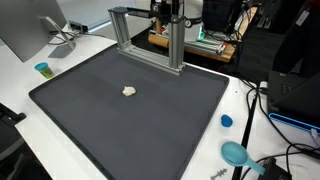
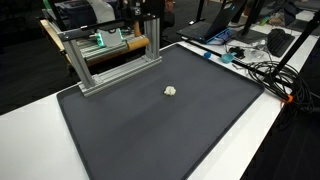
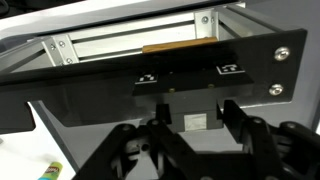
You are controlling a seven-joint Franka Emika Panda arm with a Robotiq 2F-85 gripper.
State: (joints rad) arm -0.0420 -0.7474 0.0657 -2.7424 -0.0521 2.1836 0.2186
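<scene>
Wide dark grey mat (image 1: 130, 125) covers the white surface (image 1: 90, 45). I'm up at the silver aluminium bar frame (image 1: 178, 45) on its far edge. The frame's flat black plate (image 3: 100, 92) fills my wrist view, just beyond my pincer (image 3: 196, 118), whose fingers stand apart with a dark block between them. Pressing in could knock the plate or shove the frame. A small white crumpled lump (image 1: 129, 91) lies mid-mat, well apart.

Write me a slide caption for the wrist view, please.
Fingers, apart with a dark block between them, face a black plate before the aluminium frame.
</scene>
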